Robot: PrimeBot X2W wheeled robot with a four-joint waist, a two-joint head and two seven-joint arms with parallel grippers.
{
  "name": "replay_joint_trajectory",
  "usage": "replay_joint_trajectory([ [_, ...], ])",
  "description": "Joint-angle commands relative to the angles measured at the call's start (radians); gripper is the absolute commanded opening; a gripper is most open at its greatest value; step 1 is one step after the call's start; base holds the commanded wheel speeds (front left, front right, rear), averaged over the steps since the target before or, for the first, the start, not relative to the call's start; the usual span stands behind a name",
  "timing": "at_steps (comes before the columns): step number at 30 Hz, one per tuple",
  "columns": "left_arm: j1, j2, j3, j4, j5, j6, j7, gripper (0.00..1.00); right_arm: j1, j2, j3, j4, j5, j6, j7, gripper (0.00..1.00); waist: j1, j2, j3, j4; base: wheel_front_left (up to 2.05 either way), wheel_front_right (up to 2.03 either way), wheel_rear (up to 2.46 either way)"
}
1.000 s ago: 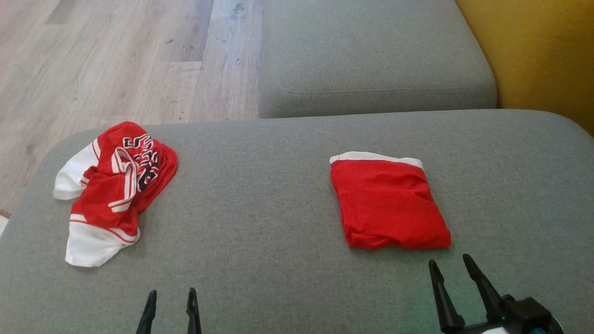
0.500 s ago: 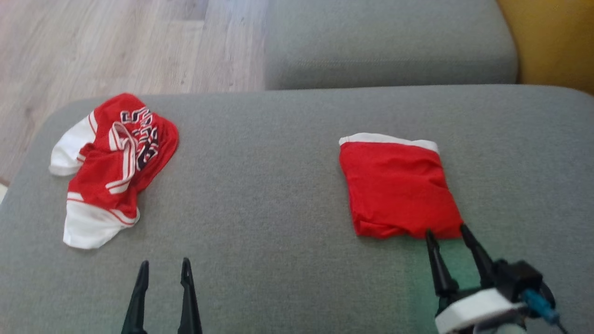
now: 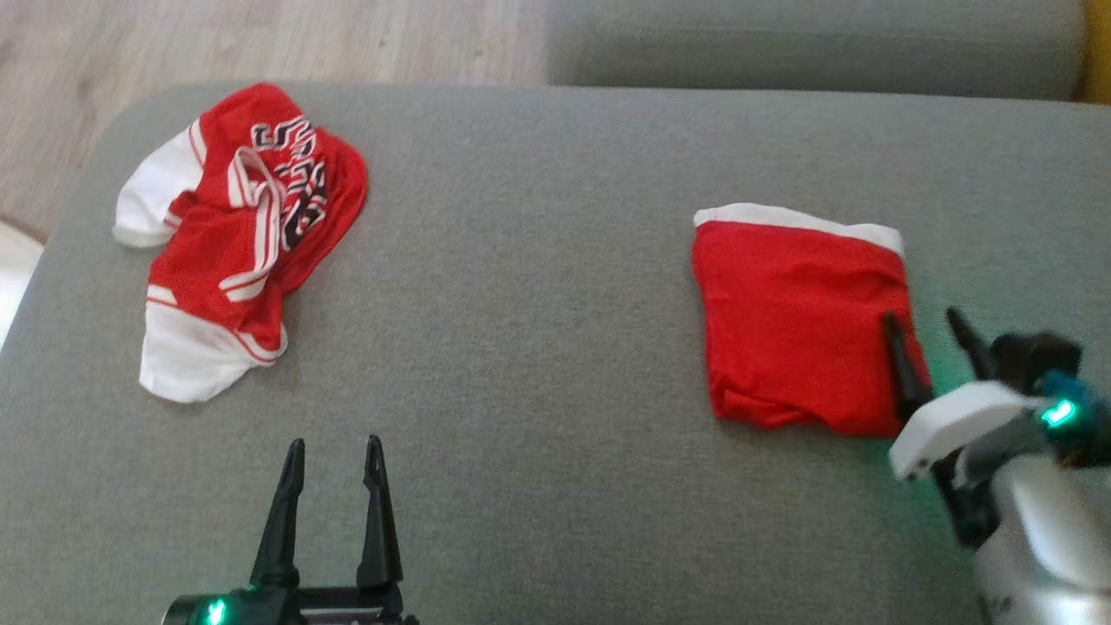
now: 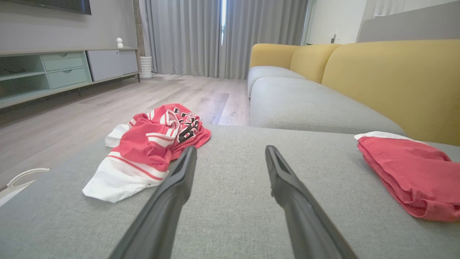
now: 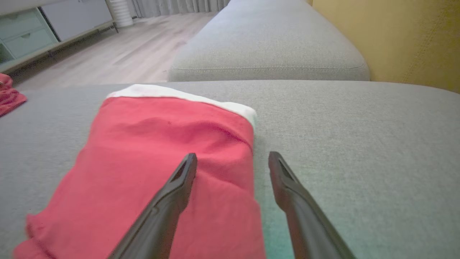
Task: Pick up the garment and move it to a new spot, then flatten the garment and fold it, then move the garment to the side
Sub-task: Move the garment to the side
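r end effector point(image 3: 929, 323) open astride folded garment point(image 3: 798, 321) r edge

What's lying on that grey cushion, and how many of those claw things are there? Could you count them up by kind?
Crumpled red and white jersey: 1
Folded red garment: 1
Grippers, both open: 2, the left gripper and the right gripper
Total: 4

Right tool point(image 3: 922, 315) now astride garment point(image 3: 794, 304) edge
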Motion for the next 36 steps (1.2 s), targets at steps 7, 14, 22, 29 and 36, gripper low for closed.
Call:
replay_joint_trajectory([
  [7, -0.058, -0.008, 0.015, -0.015, 0.009, 0.0, -0.01, 1.0, -0.111, -0.104, 0.084, 0.099, 0.023, 0.003, 0.116, 1.0, -0.0002, 0.0, 0.055, 0.031, 0.0, 0.0, 0.0],
  [14, -0.078, -0.008, 0.004, -0.007, 0.002, 0.003, -0.01, 1.0, -0.139, -0.116, 0.179, 0.123, 0.137, 0.003, 0.129, 0.0, -0.0002, 0.0, 0.081, 0.014, 0.0, 0.0, 0.0],
  [22, -0.119, -0.008, 0.012, -0.041, -0.038, -0.047, -0.01, 1.0, -0.21, -0.262, 0.173, 0.103, 0.115, 0.003, 0.106, 0.0, -0.0002, 0.0, 0.155, -0.057, 0.0, 0.0, 0.0],
  [29, -0.188, -0.008, 0.032, -0.053, -0.01, -0.115, -0.01, 1.0, -0.287, -0.444, 0.159, 0.072, 0.047, 0.003, 0.15, 0.0, -0.0002, 0.0, 0.269, -0.109, 0.0, 0.0, 0.0],
  [36, -0.242, -0.008, 0.042, -0.043, 0.015, -0.149, -0.01, 1.0, -0.336, -0.538, 0.087, 0.026, -0.045, 0.003, 0.192, 0.0, -0.0002, 0.0, 0.333, -0.128, 0.0, 0.0, 0.0],
])
